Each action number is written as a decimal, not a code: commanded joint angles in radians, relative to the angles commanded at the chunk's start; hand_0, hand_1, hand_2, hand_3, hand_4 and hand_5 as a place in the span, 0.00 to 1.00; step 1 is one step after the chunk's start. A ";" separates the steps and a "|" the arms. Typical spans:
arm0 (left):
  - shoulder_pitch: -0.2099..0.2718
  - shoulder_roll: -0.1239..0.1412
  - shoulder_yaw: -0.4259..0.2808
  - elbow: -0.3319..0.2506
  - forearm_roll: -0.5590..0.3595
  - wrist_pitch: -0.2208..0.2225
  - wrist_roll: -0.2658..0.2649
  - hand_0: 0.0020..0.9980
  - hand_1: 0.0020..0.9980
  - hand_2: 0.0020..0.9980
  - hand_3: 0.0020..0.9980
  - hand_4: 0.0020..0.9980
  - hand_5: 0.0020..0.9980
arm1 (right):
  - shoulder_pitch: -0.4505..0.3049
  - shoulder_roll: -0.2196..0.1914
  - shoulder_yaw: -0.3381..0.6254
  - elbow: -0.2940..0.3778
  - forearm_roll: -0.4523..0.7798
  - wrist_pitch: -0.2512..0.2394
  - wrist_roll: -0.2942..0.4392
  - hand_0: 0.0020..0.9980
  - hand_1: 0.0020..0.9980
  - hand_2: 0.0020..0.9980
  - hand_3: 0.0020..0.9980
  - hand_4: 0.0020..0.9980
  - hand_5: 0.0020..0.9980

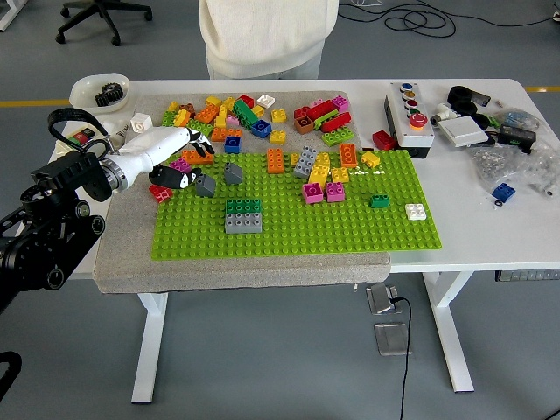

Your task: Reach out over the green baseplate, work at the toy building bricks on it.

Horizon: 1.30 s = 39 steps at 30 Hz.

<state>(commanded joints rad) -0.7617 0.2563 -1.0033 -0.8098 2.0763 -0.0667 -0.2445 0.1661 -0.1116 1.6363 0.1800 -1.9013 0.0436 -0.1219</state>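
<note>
The green baseplate (pixel 297 229) lies on a grey mat (pixel 122 254) and carries several bricks. My left hand (pixel 188 160), white with black fingertips, reaches over the plate's far left corner. Its fingers are spread, the thumb low and the others higher. A small magenta brick (pixel 181 164) sits between them, beside an orange brick (pixel 198 157). I cannot see the fingers pressing on it. Two grey sloped bricks (pixel 205 185) (pixel 233 173) stand just right of the hand. A red brick (pixel 159 193) lies on the mat below it. My right arm is out of view.
Loose bricks (pixel 245 114) are piled on the mat behind the plate. A green-on-grey stack (pixel 243 215) stands mid-left on the plate. A button box (pixel 409 118) and clutter sit at the right. A white bowl (pixel 99 90) is far left. A person (pixel 267 35) stands behind the table.
</note>
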 joint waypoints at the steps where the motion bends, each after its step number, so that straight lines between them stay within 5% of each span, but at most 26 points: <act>1: -0.001 -0.002 0.001 0.005 0.001 0.001 0.000 0.85 0.83 0.76 0.80 0.83 0.00 | 0.000 0.000 0.000 0.000 -0.001 0.000 0.000 0.74 0.64 0.68 0.63 0.82 0.53; 18: -0.023 -0.024 0.064 0.091 0.071 0.085 -0.031 0.85 0.82 0.75 0.79 0.84 0.00 | 0.004 -0.003 -0.003 0.000 0.001 0.001 0.001 0.74 0.65 0.68 0.63 0.82 0.53; 39: -0.095 -0.059 0.145 0.253 0.055 0.090 -0.029 0.86 0.82 0.75 0.79 0.87 0.03 | 0.010 -0.004 -0.010 0.000 0.005 0.002 0.001 0.74 0.64 0.68 0.63 0.82 0.53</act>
<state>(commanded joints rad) -0.8566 0.1971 -0.8584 -0.5565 2.1309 0.0231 -0.2734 0.1762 -0.1155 1.6263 0.1800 -1.8964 0.0452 -0.1204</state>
